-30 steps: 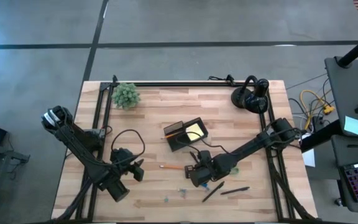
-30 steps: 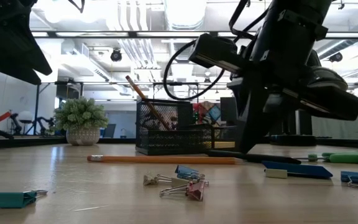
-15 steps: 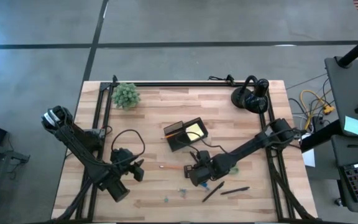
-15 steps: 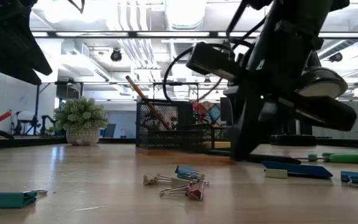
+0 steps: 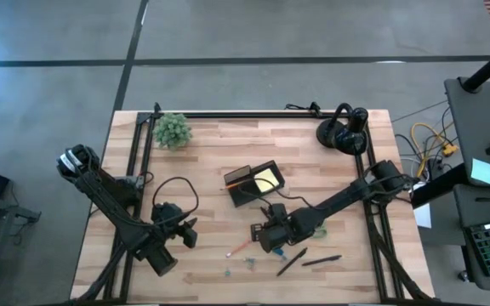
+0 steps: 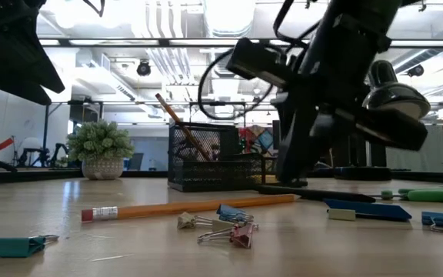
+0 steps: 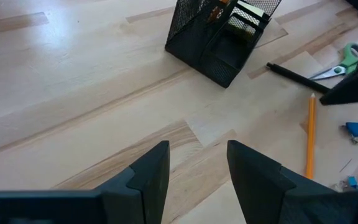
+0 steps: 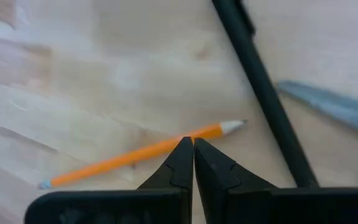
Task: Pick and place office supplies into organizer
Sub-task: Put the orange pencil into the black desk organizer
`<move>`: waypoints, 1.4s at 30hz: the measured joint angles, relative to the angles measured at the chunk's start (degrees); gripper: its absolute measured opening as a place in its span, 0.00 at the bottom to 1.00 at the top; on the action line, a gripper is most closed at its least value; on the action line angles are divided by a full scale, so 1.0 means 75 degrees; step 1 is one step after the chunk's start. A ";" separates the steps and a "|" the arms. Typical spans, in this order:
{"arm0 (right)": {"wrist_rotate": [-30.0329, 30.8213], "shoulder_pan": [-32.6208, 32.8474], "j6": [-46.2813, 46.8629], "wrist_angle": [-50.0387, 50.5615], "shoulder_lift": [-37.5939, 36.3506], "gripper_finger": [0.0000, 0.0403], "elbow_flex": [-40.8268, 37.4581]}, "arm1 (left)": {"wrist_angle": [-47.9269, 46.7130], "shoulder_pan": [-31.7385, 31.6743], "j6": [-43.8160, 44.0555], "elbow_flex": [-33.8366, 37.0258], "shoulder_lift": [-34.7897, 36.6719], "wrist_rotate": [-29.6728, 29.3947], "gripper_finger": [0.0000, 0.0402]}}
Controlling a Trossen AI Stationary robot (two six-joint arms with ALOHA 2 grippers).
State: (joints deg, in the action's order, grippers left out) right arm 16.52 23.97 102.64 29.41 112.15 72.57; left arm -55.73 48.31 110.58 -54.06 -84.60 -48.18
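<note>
An orange pencil (image 5: 239,247) lies flat and slantwise on the wood table, its eraser end (image 6: 98,213) toward the near edge. My right gripper (image 5: 259,238) is shut, its fingertips down at the pencil's sharpened end. The black mesh organizer (image 5: 253,183) stands farther back, with a pencil and a yellow pad inside. My left gripper (image 7: 197,158) hangs open above bare table at the near left, holding nothing. Black pens (image 5: 307,261), green scissors (image 6: 434,196) and small clips (image 6: 218,225) lie on the table. My right gripper's shut fingertips (image 8: 185,149) come down on the pencil close to its sharpened end (image 8: 211,131), slanting from above. The pencil is not between the fingers. It lies flat on the table, and I cannot tell whether the tips rest on it or hover just above.
A potted plant (image 5: 173,130) stands at the far left and a round black headphone-like object (image 5: 344,133) at the far right. A black pen (image 8: 261,87) and a scissor blade (image 8: 334,107) lie just beyond the pencil's point. A teal clip (image 6: 18,245) lies at the near left.
The pencil has turned about on the table: its eraser end has swung toward the near edge, while its sharpened end has stayed by my right gripper's shut fingertips. It lay crosswise before and now lies slantwise.
</note>
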 joint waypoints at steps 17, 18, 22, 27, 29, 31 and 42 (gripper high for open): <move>-0.0247 -0.0110 -0.0576 0.0407 0.0010 0.02 -0.0072 | 0.0033 -0.0035 0.0001 0.0006 0.0000 -0.0010 0.37; -0.0231 -0.0117 -0.0576 0.0382 0.0010 0.02 -0.0072 | 0.0033 -0.0038 0.0001 0.0006 0.0000 -0.0007 0.37; -0.0217 -0.0177 -0.0576 0.0390 0.0010 0.02 -0.0091 | 0.0038 -0.0050 0.0001 0.0006 0.0000 -0.0007 0.37; -0.0196 -0.0254 -0.0692 0.0295 0.0010 0.02 -0.0092 | 0.0044 -0.0050 0.0001 0.0006 0.0000 -0.0010 0.37; -0.0194 -0.0266 -0.0695 0.0203 0.0010 0.02 -0.0092 | 0.0050 -0.0050 0.0001 0.0006 0.0000 -0.0007 0.37; -0.0196 -0.0266 -0.0698 0.0203 0.0010 0.02 -0.0097 | 0.0056 -0.0050 0.0001 0.0006 0.0000 -0.0007 0.37; -0.0441 -0.0248 -0.0760 0.0209 0.0137 0.02 -0.0112 | 0.0059 -0.0083 0.0001 0.0006 0.0000 -0.0003 0.37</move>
State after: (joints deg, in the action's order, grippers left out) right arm 13.21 22.11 96.94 30.97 113.18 71.72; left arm -55.29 47.69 110.59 -54.02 -84.60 -48.20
